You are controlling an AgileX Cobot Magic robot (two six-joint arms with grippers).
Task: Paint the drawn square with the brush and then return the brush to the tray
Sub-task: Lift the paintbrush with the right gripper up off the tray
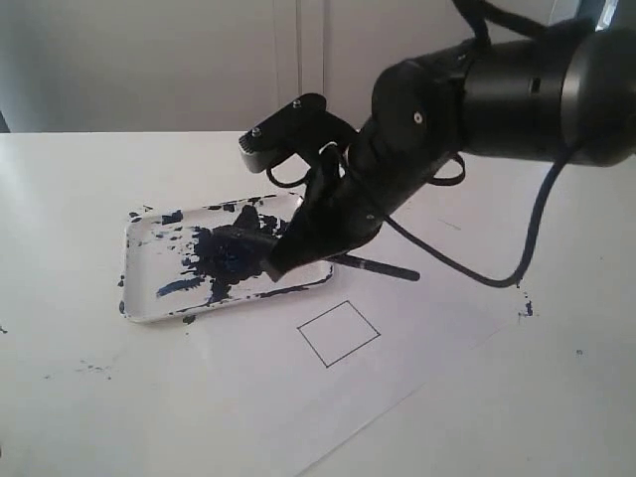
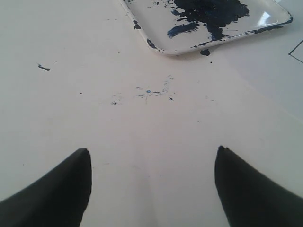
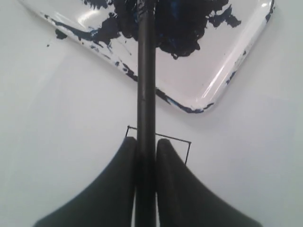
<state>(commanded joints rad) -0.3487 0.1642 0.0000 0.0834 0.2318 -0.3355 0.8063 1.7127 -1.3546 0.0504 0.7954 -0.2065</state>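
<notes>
white table (image 1: 99,417), pale wall (image 1: 149,60) — right gripper (image 3: 146,143) clamps the brush (image 3: 146,71); left gripper (image 2: 152,150) fingers apart

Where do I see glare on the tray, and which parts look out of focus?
Left wrist view: a bright reflection on the tray near one corner, and the open left gripper soft-edged. Right wrist view: glare streaks along the tray's rim; the right gripper, shut on the brush, is blurred near the lens. Exterior view: even, soft light.

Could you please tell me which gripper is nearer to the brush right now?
Right. The right gripper is shut on the brush, just outside the tray; the left gripper hangs open over the table, apart from both.
</notes>
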